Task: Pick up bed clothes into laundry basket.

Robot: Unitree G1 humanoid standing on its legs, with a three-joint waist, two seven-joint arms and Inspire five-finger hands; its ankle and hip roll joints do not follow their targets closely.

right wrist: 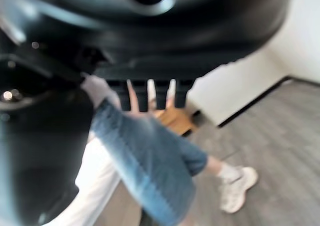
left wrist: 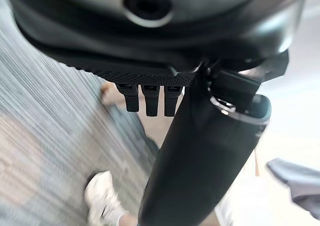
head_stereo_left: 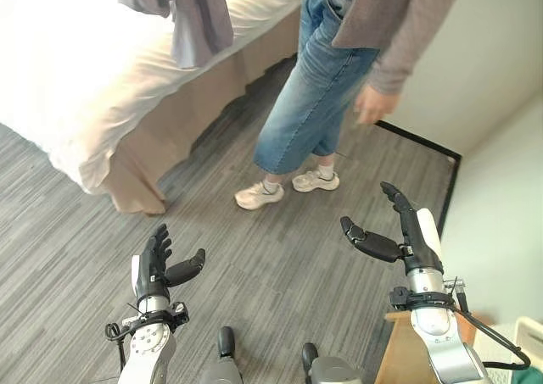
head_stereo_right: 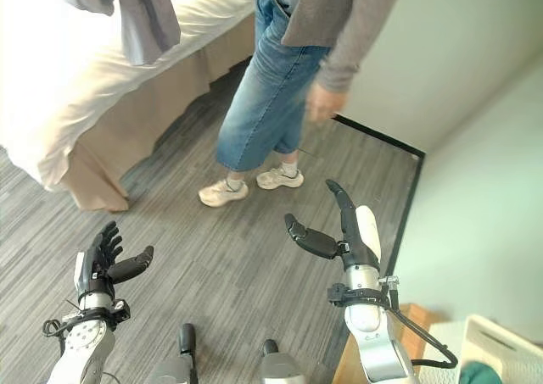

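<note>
Left hand (head_stereo_left: 157, 261) and right hand (head_stereo_left: 405, 231) — both released, fingers straight, holding nothing — are raised over the grey floor (head_stereo_left: 254, 265). The grey clothes (head_stereo_left: 191, 15) hang over the edge of the bed (head_stereo_left: 76, 96), well apart from both hands. A person (head_stereo_left: 318, 87) stands beside the bed. A white laundry basket (head_stereo_right: 501, 346) sits at the robot's right.

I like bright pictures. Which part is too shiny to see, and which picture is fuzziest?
In both eye views the bed top is washed out white by strong light; in the right wrist view the person's jeans and shoe look smeared and soft.
</note>
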